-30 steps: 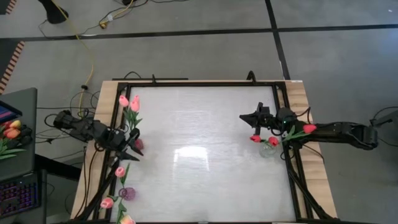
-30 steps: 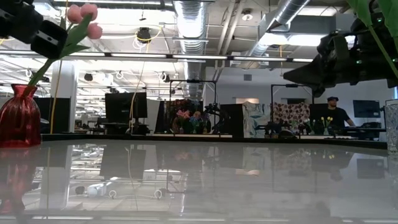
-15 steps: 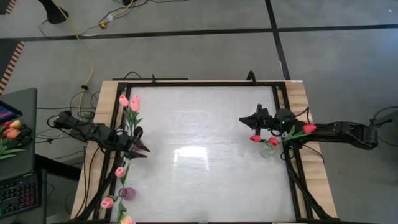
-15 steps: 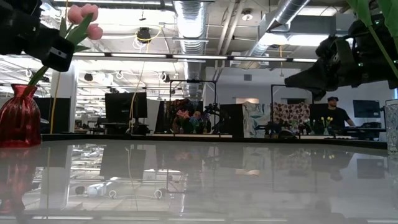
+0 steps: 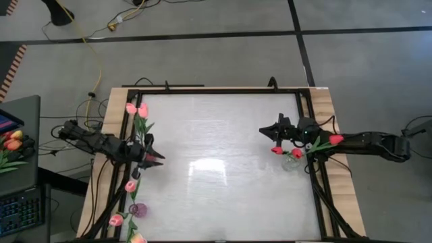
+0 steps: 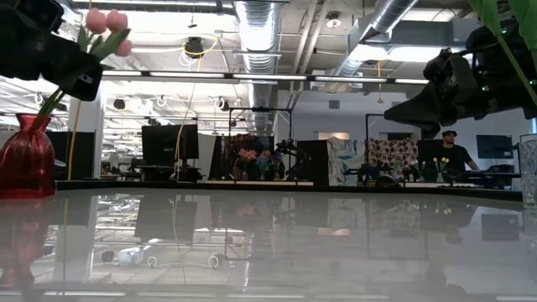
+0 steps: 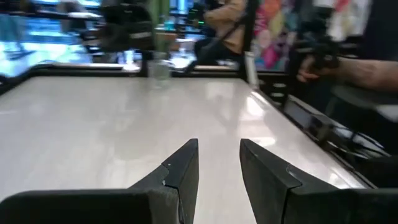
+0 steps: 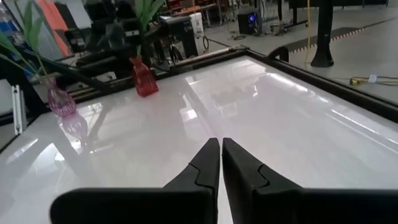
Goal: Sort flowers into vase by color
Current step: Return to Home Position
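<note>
Three pink tulips (image 5: 137,109) stand in the red vase (image 6: 26,159) at the table's left edge. My left gripper (image 5: 159,159) hangs open just above that vase, pointing level toward the table's middle with nothing between its fingers (image 7: 183,168). The arm crosses the tulip stems (image 6: 59,94). More pink tulips (image 5: 130,185) stand in the purple vase (image 5: 138,209) nearer the front. Red tulips (image 5: 287,152) stand in the clear vase (image 5: 290,163) at the right edge. My right gripper (image 5: 263,127) hovers shut beside it, holding nothing. My left gripper holds nothing between its fingers. Its body stands against the pink tulips' stems (image 6: 59,94) above the red vase's mouth; whether it touches them I cannot tell.
A black frame (image 5: 216,90) runs round the white tabletop, whose middle (image 5: 216,169) lies bare. Orange tulips (image 5: 12,142) lie on a side desk off the table's left. People stand in the room beyond.
My left gripper has sunk a little and turned over the red vase, now pointing level toward the table's middle and covering the vase from above. The three pink tulip buds have swung slightly toward the table's left edge.
</note>
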Robot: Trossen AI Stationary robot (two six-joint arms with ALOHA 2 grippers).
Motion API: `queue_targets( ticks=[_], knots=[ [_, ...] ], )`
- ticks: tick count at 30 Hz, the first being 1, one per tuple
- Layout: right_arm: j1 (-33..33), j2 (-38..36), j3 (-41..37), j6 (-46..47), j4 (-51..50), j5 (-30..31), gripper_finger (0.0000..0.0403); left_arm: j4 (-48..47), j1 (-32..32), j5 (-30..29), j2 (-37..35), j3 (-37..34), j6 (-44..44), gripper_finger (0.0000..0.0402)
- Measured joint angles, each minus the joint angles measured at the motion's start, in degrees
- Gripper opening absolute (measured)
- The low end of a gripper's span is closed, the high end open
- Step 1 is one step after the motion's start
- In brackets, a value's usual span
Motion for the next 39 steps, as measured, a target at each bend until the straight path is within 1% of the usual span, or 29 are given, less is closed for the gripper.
queue_targets(
  ticks=[2,5,15,22,28,34,39],
  knots=[
    [0.00,0.05,0.00,-0.02,-0.04,0.00,0.0048,-0.39,0.00,-2.44,0.00,0.00,-1.01,0.0105],
    [0.00,0.04,0.00,-0.02,0.01,0.00,0.0048,-1.37,0.00,-4.14,0.00,0.00,-1.74,0.0105],
    [0.00,-0.06,0.11,-1.05,-0.07,0.00,0.0049,-2.99,0.00,-4.38,0.00,0.04,-1.29,0.0105],
    [0.10,-3.91,-1.09,-2.27,-1.41,0.01,0.0049,-3.12,0.00,-4.36,0.00,0.04,-1.26,0.0105],
    [0.72,-8.89,-1.11,-4.63,-7.53,0.01,0.0049,-3.17,0.00,-4.33,0.00,0.04,-1.32,0.0105],
    [0.87,-16.55,-1.14,-5.15,-21.96,0.06,0.0049,-3.21,0.00,-4.32,0.00,0.04,-1.32,0.0105],
    [0.83,-22.10,-1.16,-6.60,-25.18,0.52,0.0049,-3.21,0.00,-4.31,0.00,0.04,-1.32,0.0105]
  ],
)
